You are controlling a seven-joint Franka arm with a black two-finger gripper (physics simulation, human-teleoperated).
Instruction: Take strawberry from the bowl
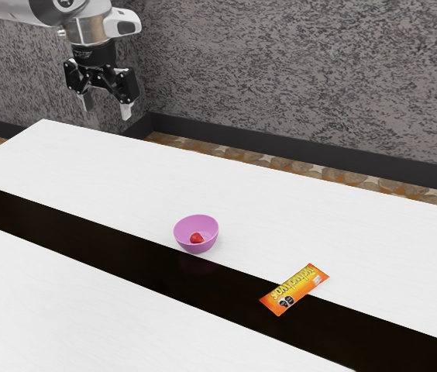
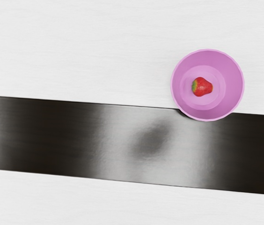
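Lowering the black two-finger gripper point(image 1: 106, 108), fingers apart and nothing between them, into the round, smooth pink bowl point(image 2: 232, 86) calls for rim clearance; the bowl appears light and may slide if struck. The small red strawberry point(image 2: 203, 87) with a green end lies on the bowl's floor. It is probably light, softish and easily bruised: grip gently across its widest part. Cut off: the white arm point(image 1: 9, 9), upstream. Hidden: the bowl's base and strawberry's underside.
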